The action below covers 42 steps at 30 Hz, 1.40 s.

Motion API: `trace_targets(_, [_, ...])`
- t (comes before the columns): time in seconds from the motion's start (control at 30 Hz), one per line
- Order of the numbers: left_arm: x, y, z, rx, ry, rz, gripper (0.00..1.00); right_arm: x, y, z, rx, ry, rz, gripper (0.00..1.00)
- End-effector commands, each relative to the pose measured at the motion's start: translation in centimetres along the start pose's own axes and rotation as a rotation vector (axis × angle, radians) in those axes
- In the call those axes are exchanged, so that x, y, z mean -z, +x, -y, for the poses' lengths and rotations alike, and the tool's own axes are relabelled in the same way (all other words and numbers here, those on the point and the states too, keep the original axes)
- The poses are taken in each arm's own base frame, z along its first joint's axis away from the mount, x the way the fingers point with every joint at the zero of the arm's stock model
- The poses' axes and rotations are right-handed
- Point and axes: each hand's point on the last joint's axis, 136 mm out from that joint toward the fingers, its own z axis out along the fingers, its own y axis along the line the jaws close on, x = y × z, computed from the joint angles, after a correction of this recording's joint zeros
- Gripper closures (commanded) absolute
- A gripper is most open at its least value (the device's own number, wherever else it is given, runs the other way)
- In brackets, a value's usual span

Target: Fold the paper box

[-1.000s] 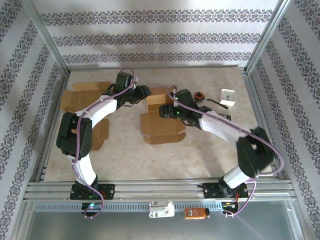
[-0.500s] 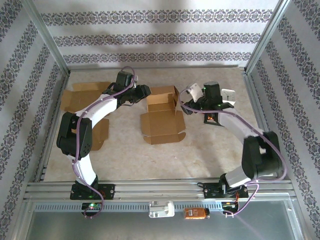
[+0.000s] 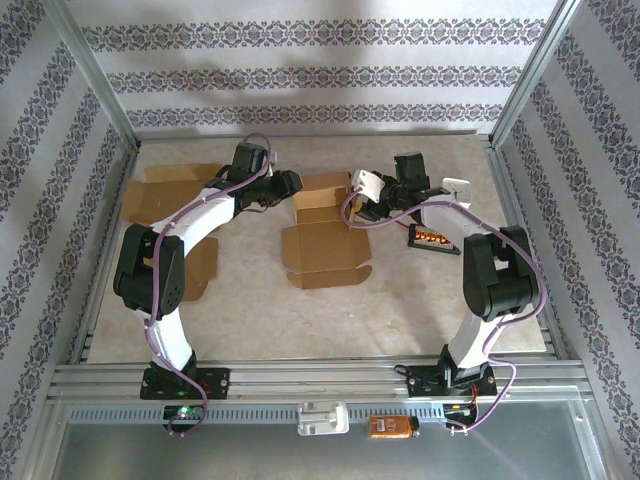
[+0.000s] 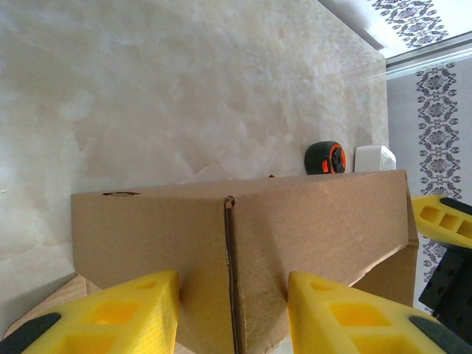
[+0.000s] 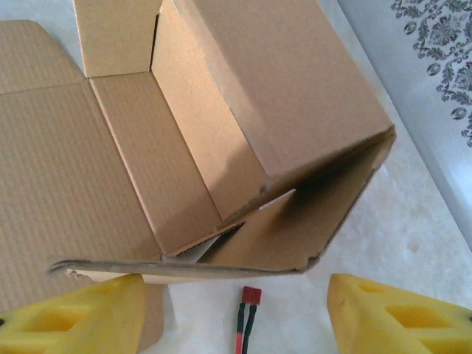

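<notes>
1. The paper box (image 3: 322, 232) is sitting mid-table, a little towards the back. Its rear and side walls are standing up, while the front panel with its tabs is lying flat, pointing towards the arms
2. Judging by that, the folding is about halfway along: the walls are taking shape, but the flat front panel and the loose right-hand flap are waiting to be closed and tucked
3. The left gripper (image 4: 232, 310) is straddling the box's left wall with its jaws part-closed; whether they are really pinching the cardboard I cannot tell
4. The right gripper (image 5: 236, 295) is hovering at the right flap's edge, jaws spread wide and clasping nothing
5. The table (image 3: 400, 300) is offering open room in front of the box. To the right, a thin cable (image 5: 249, 313), a tape measure (image 4: 325, 157) and a white clock (image 3: 457, 190) are crowding the sweep, and spare cardboard (image 3: 160, 195) is lying flat on the left
</notes>
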Motion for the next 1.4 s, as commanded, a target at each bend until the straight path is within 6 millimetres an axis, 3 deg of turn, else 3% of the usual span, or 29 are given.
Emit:
trace_targets(0.0, [-0.4, 0.4, 0.2, -0.02, -0.004, -0.028, 0.59, -1.0, -2.0, -0.6, 0.062, -0.05, 0.073, 0.36])
trace_targets(0.23, [-0.4, 0.3, 0.6, -0.028, 0.006, -0.027, 0.59, -2.6, -3.8, -1.4, -0.052, -0.087, 0.107, 0.39])
trace_targets(0.43, [-0.5, 0.5, 0.6, -0.025, 0.019, -0.033, 0.59, -4.6, -2.9, -2.1, -0.133, -0.056, 0.016, 0.43])
trace_targets(0.6, [-0.4, 0.5, 0.7, -0.026, 0.023, -0.03, 0.59, -5.8, -3.0, -0.7, -0.309, 0.0, -0.01, 0.47])
trace_targets(0.77, [-0.2, 0.4, 0.9, -0.028, 0.027, -0.024, 0.59, -6.8, -4.0, -1.0, -0.33, -0.006, -0.04, 0.46])
trace_targets(0.97, [0.3, 0.3, 1.1, -0.035, 0.027, -0.017, 0.59, -7.4, -4.4, -1.1, -0.357, 0.002, -0.047, 0.7])
trace_targets(1.03, [0.6, 0.3, 1.5, -0.034, 0.037, -0.017, 0.59, -7.1, -4.5, -1.0, -0.375, 0.005, -0.048, 0.78])
trace_targets(1.2, [2.1, 0.1, 3.7, 0.008, 0.126, -0.017, 0.56, -5.3, -5.6, -1.6, -0.41, 0.039, -0.057, 0.87])
trace_targets(1.37, [4.5, 0.1, 6.2, 0.058, 0.226, -0.003, 0.55, -2.0, -8.4, -4.4, -0.439, -0.004, -0.016, 0.95])
